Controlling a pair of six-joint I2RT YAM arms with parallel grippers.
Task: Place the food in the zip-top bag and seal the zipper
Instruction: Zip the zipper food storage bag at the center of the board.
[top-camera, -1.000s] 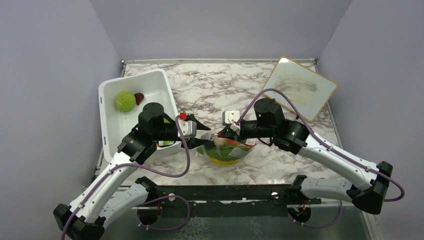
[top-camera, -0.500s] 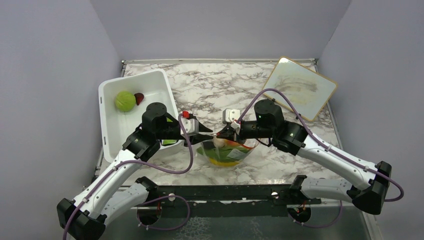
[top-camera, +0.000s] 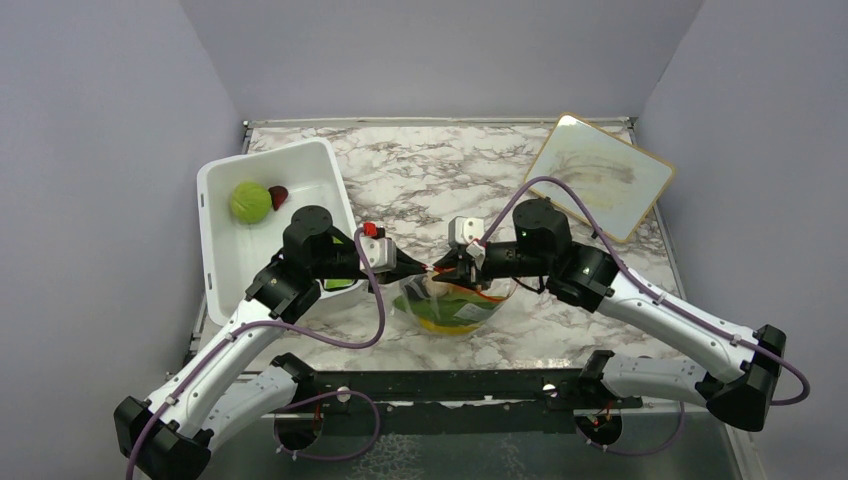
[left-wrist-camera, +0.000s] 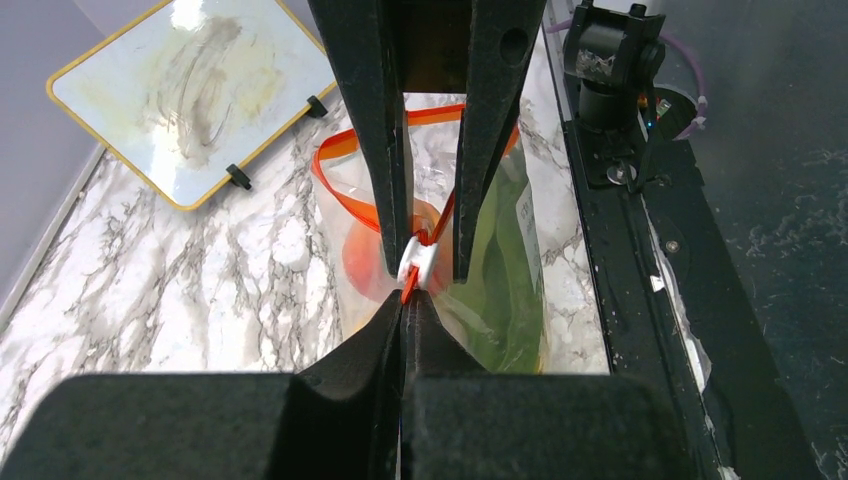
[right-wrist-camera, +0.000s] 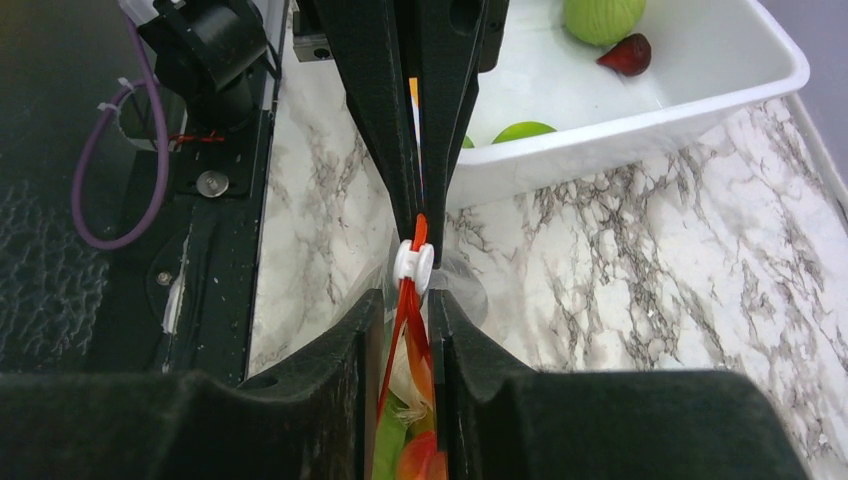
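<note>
At the middle of the counter (top-camera: 400, 180), between my two wrists, the zip-top bag (top-camera: 452, 305) sits bulging with green, yellow and orange food (top-camera: 445, 318). My left hand (left-wrist-camera: 405, 300) is pinched fully closed on the zipper (right-wrist-camera: 403, 330) at the end of the mouth. I judge that grip is there to anchor the bag, so the strip has something to pull against. My right hand (right-wrist-camera: 405, 300) faces it tip to tip with its jaws a little apart. They straddle the strip just behind the white slider (right-wrist-camera: 413, 263) and clamp nothing that I can see. I read that as a set-up for driving the slider along the mouth.

The left wrist view shows what the overhead cannot: beyond the slider the orange strip loops wide open, so by my reckoning sealing is barely begun. The right wrist view shows the gap on each side of the strip between my own fingers. Past them it shows the white tub (right-wrist-camera: 700, 90) with a green round fruit (right-wrist-camera: 600, 15), a dark red piece (right-wrist-camera: 625, 55) and another green piece (right-wrist-camera: 525, 130) in it. So not all the food may be bagged. Only the overhead shows the whole layout: the tub just left of the bag, and a whiteboard (top-camera: 600, 175) well apart at the back right.
</note>
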